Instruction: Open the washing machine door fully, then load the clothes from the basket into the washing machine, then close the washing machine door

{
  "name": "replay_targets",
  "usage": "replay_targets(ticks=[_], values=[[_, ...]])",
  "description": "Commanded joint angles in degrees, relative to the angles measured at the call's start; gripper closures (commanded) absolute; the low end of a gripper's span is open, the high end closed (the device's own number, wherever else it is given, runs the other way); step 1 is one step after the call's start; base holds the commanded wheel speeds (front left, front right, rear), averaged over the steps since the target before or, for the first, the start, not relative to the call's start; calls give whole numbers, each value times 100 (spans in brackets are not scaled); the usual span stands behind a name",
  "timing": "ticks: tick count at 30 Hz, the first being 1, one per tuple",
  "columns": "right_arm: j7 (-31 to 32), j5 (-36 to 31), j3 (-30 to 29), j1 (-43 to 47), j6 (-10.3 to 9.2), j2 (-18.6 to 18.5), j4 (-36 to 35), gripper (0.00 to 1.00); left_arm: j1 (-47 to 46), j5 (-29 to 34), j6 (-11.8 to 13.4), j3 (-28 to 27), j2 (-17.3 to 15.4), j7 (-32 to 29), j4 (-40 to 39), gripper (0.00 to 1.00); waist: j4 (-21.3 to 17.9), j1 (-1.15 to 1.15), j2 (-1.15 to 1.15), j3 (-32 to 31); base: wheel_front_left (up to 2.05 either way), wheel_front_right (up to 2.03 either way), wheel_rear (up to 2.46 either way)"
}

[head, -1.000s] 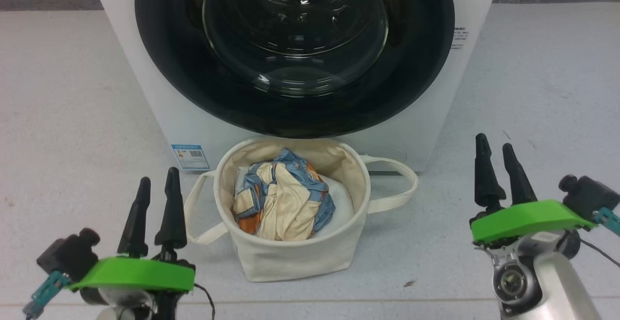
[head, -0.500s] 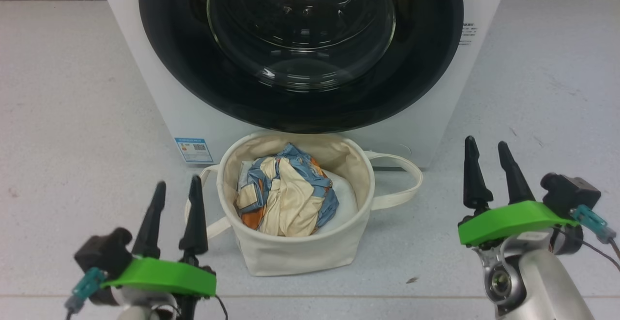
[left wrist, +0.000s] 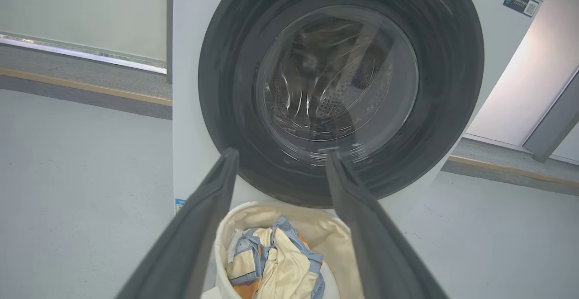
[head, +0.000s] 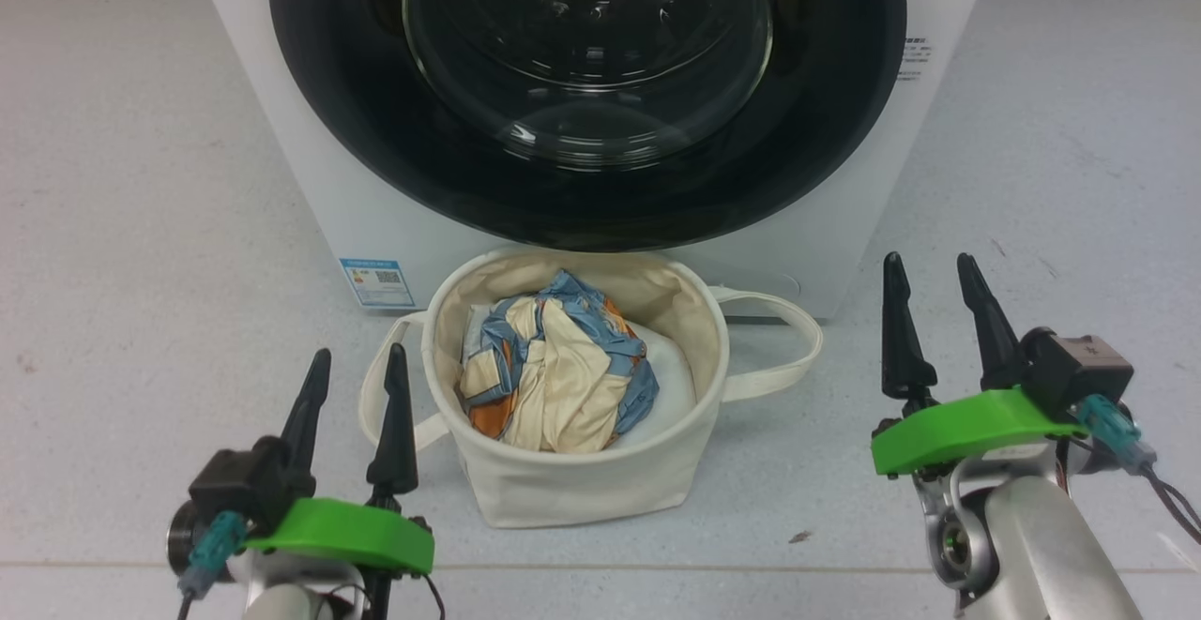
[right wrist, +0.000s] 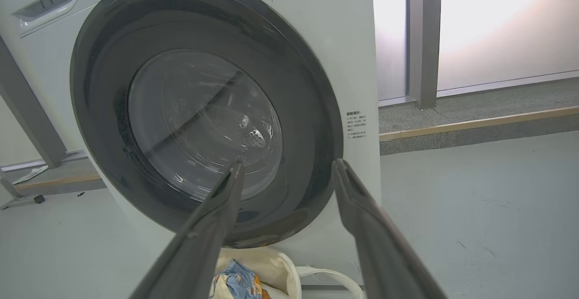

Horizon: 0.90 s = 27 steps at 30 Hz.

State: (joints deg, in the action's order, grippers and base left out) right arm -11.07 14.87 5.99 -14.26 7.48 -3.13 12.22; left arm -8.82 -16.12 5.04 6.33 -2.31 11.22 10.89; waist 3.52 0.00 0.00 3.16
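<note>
The white washing machine (head: 281, 132) stands ahead with its black-rimmed glass door (head: 586, 67) shut flat against the front. On the floor right below the door sits the cream canvas basket (head: 582, 484), holding the cream, blue and orange patterned garment (head: 554, 371) on top of something white. The bear-print garment is hidden. My left gripper (head: 360, 357) is open, low and to the left of the basket. My right gripper (head: 925, 264) is open, to the right of the basket. The door (left wrist: 341, 86) fills the left wrist view, and the door (right wrist: 203, 109) shows again in the right wrist view.
Grey floor (head: 122, 226) spreads wide on both sides of the washer. A blue label sticker (head: 377, 282) sits on the washer's lower left front. One basket handle loop (head: 783, 343) lies out to the right. A raised kerb with a pale strip (right wrist: 475, 129) runs behind.
The head camera has shifted, so the whole scene sits slightly differently. Both grippers have come inward toward the basket, the left one moving right, the right one a little left. Nothing was taken hold of.
</note>
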Motion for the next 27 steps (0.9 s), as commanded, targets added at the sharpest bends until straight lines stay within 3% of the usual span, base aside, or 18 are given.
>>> replay_targets(ticks=[1,13,19,27], values=[[-103,-193,108,-233,1,30,-194,0,-275,204,41,-128,-63,88,-171,0,3,0,0,8,0,0,0],[-288,-736,159,-240,1,26,326,0,-302,787,132,3,-57,273,171,0,48,0,0,42,0,0,0],[-389,-1004,172,-326,1,24,232,0,-381,954,187,49,-58,373,20,0,73,0,0,117,0,0,0],[-393,-918,43,-324,1,24,123,0,-378,774,250,36,-57,378,104,0,76,0,0,174,0,0,0]])
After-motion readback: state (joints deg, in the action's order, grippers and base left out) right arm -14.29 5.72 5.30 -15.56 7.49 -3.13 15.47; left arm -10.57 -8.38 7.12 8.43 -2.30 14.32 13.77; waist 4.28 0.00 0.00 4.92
